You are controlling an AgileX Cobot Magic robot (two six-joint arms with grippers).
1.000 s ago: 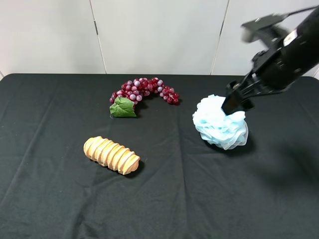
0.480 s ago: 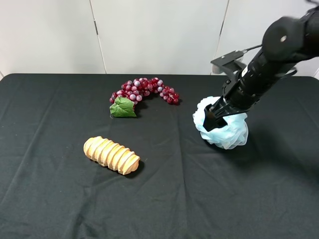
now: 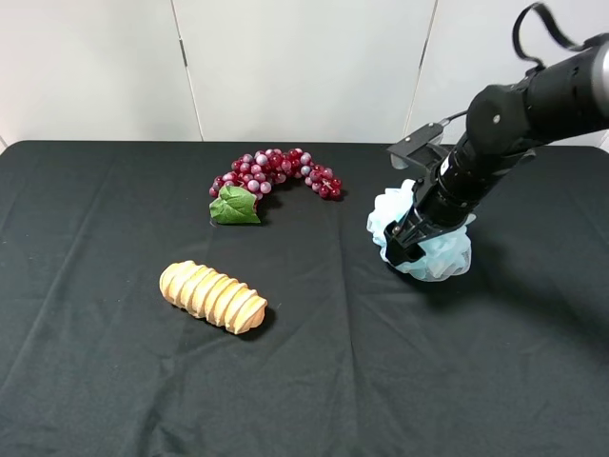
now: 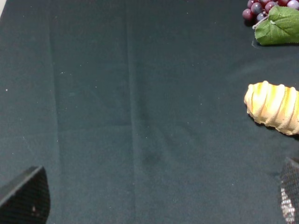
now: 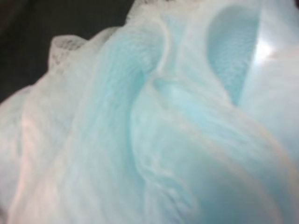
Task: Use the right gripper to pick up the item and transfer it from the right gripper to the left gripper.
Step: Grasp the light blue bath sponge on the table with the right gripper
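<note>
**Right tool (image 3: 407, 236) buried in the pouf (image 3: 440, 255), grip not sure**

The pouf lies on the bench (image 3: 314, 381), at the right side. On lifting, the soft mesh can slip out if only some ruffles are pinched. Mesh hides the fingers, so I cannot tell how far this tool is open. Left tool (image 4: 159, 193) is wide open and empty.

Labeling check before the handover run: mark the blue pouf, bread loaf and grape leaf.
blue pouf (image 3: 449, 257), exterior high view, lower right ruffles.
bread loaf (image 3: 213, 296), exterior high view, middle of the ridged top.
grape leaf (image 3: 234, 206), exterior high view, centre of the leaf.
</note>
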